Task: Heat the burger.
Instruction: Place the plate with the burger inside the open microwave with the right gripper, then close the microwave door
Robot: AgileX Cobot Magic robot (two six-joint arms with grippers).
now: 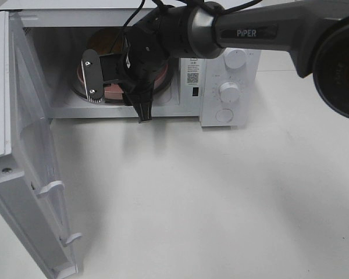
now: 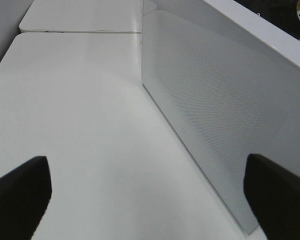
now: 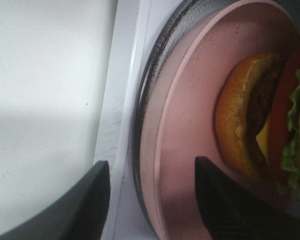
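While my right arm (image 1: 250, 29) extends from the upper right of the high view, my right gripper (image 1: 117, 90) sits inside the microwave (image 1: 230, 64) at the upper middle of the frame. Its fingers are spread apart over the pink plate (image 1: 161, 78). Behind it, near the top of the cavity, the brown bun of the burger (image 1: 106, 39) shows. The microwave door (image 1: 23, 174) stands wide open along the left edge. The white table (image 1: 221, 203) fills the lower frame.

From my left wrist, my left gripper (image 2: 150, 200) is spread wide, and its dark fingertips (image 2: 20, 195) hold nothing, with only table (image 2: 90, 100) between them. The door (image 2: 215, 110), with its dotted mesh panel, stands on edge just beside me.

From my right wrist, the burger (image 3: 250, 115) rests on the plate (image 3: 190, 100), showing bun, dark patty, yellow cheese, red tomato and green lettuce. The plate sits on the ridged glass turntable (image 3: 142, 100). My right gripper (image 3: 150, 200) is parted, one finger over the plate and the other outside the turntable. The plate's rim runs between them. They are clamped on nothing, and the burger lies clear of both.
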